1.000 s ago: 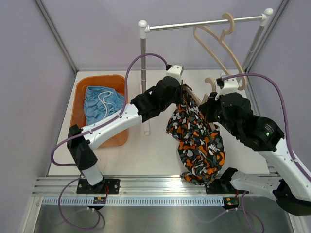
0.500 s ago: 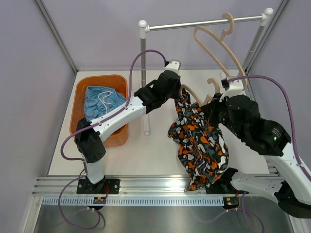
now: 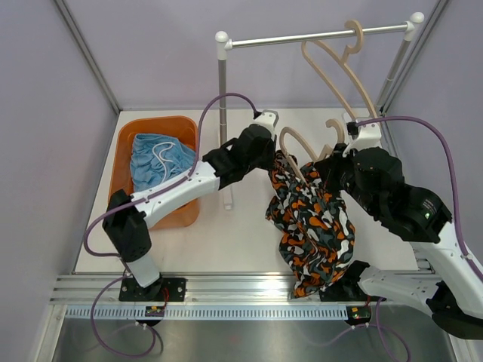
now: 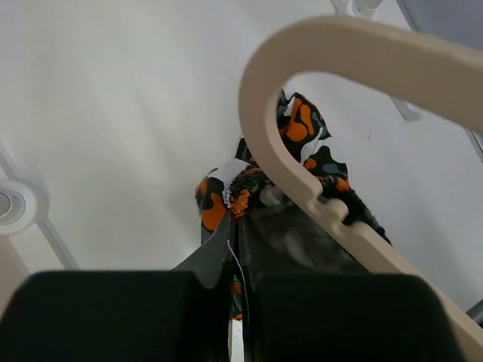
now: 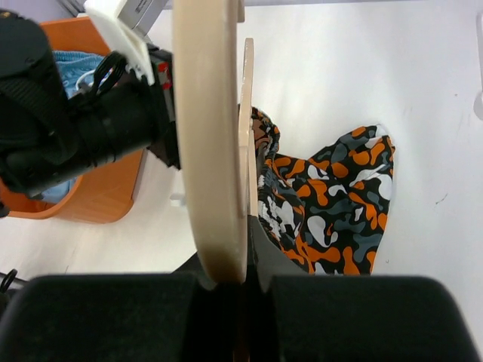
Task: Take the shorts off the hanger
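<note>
While the soft, light orange-and-black camouflage cloth shorts [image 3: 313, 226] droop from the pale curved wooden hanger [image 3: 290, 137], the left hand [image 4: 238, 264] pinches their waistband (the firmest hold) at their ten o'clock corner; the right hand [image 5: 245, 279] clamps the hanger.

Holds camo shorts [image 3: 313, 226] on hanger [image 3: 296, 136] above table, left gripper [image 3: 275, 154] at waistband, right gripper [image 3: 321, 167] at hanger. Blue shorts [image 3: 155, 162] in orange bin [image 3: 155, 121]; second hanger [image 3: 321, 69] on rail [image 3: 302, 37].

Orange-black camouflage shorts [image 3: 313, 226] draped off tilted wooden hanger [image 4: 362, 41], light blue shorts [image 3: 155, 162] crumpled in orange bin [image 3: 124, 162].
</note>
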`<state>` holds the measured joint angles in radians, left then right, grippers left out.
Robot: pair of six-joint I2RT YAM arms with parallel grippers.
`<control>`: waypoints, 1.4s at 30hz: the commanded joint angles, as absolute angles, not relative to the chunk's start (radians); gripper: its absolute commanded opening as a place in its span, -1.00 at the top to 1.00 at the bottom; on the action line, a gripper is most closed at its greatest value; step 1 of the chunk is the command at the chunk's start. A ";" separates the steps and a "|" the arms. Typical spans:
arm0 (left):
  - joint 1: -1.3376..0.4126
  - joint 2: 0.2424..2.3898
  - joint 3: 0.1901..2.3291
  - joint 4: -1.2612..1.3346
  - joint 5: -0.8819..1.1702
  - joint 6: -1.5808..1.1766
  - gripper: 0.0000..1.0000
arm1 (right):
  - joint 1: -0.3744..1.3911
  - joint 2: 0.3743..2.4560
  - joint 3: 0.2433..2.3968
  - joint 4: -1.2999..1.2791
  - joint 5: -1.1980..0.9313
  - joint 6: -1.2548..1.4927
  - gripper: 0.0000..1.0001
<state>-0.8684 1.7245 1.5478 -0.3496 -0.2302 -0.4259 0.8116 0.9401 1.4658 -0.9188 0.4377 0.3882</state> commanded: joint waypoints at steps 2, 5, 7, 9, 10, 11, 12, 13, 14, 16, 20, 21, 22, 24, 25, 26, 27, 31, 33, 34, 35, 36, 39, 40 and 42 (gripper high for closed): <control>-0.937 1.577 1.505 -0.275 -0.241 -0.373 1.00 | 0.824 0.952 1.516 -0.835 0.535 0.362 1.00; -1.031 1.493 1.496 -0.287 -0.262 -0.335 1.00 | 0.824 0.988 1.531 -0.799 0.607 0.327 1.00; -1.106 1.444 1.496 -0.302 -0.246 -0.313 1.00 | 0.824 1.023 1.551 -0.779 0.658 0.310 1.00; -1.153 1.422 1.503 -0.328 -0.209 -0.298 1.00 | 0.824 1.049 1.572 -0.744 0.693 0.278 1.00; -1.207 1.410 1.505 -0.346 -0.204 -0.287 1.00 | 0.822 1.080 1.594 -0.729 0.722 0.264 1.00; -1.236 1.388 1.500 -0.356 -0.209 -0.266 1.00 | 0.824 1.097 1.609 -0.709 0.735 0.240 1.00; -1.267 1.379 1.500 -0.386 -0.239 -0.256 1.00 | 0.818 1.113 1.629 -0.701 0.744 0.230 1.00; -1.325 1.370 1.502 -0.403 -0.261 -0.235 1.00 | 0.812 1.150 1.669 -0.698 0.752 0.221 1.00; -1.351 1.350 1.497 -0.419 -0.282 -0.227 1.00 | 0.805 1.167 1.690 -0.690 0.756 0.206 1.00; -1.417 1.330 1.494 -0.464 -0.331 -0.219 1.00 | 0.775 1.218 1.751 -0.681 0.753 0.187 1.00; -1.494 1.266 1.482 -0.518 -0.350 -0.209 1.00 | 0.700 1.290 1.859 -0.678 0.707 0.166 1.00; -1.511 1.241 1.482 -0.537 -0.356 -0.206 1.00 | 0.686 1.302 1.882 -0.681 0.698 0.164 1.00; -1.537 1.230 1.480 -0.548 -0.353 -0.196 1.00 | 0.660 1.327 1.922 -0.683 0.683 0.164 1.00; -1.555 1.204 1.480 -0.574 -0.362 -0.193 1.00 | 0.637 1.348 1.957 -0.695 0.663 0.163 1.00; -1.562 1.195 1.482 -0.583 -0.360 -0.196 1.00 | 0.627 1.367 1.982 -0.696 0.655 0.161 1.00; -1.563 1.187 1.480 -0.589 -0.357 -0.195 1.00 | 0.611 1.373 1.991 -0.698 0.649 0.158 1.00; -1.565 1.177 1.479 -0.595 -0.365 -0.195 1.00 | 0.603 1.385 2.014 -0.704 0.637 0.160 1.00; -1.565 1.131 1.529 -0.635 -0.527 -0.183 1.00 | 0.580 1.416 2.040 -0.744 0.623 0.163 1.00; -1.563 1.132 1.581 -0.673 -0.721 -0.169 1.00 | 0.580 1.402 2.008 -0.741 0.597 0.181 1.00; -1.560 1.134 1.613 -0.676 -0.786 -0.126 1.00 | 0.580 1.378 1.990 -0.730 0.588 0.189 1.00; -1.557 1.140 1.691 -0.672 -0.842 -0.094 1.00 | 0.578 1.367 1.974 -0.727 0.581 0.199 1.00; -1.537 1.141 1.730 -0.635 -0.924 -0.056 1.00 | 0.580 1.350 1.953 -0.727 0.569 0.202 1.00; -1.496 1.146 1.876 -0.406 -1.036 0.202 1.00 | 0.581 1.333 1.933 -0.753 0.551 0.216 1.00; -1.491 1.147 1.903 -0.305 -1.058 0.407 1.00 | 0.580 1.321 1.927 -0.765 0.542 0.219 1.00; -1.464 1.178 1.986 0.038 -1.091 0.651 1.00 | 0.580 1.298 1.910 -0.773 0.525 0.225 1.00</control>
<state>-1.4940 1.1801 1.8530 -0.5045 -0.8970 0.2085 0.5835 1.3590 1.9202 -0.7715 0.5640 0.2039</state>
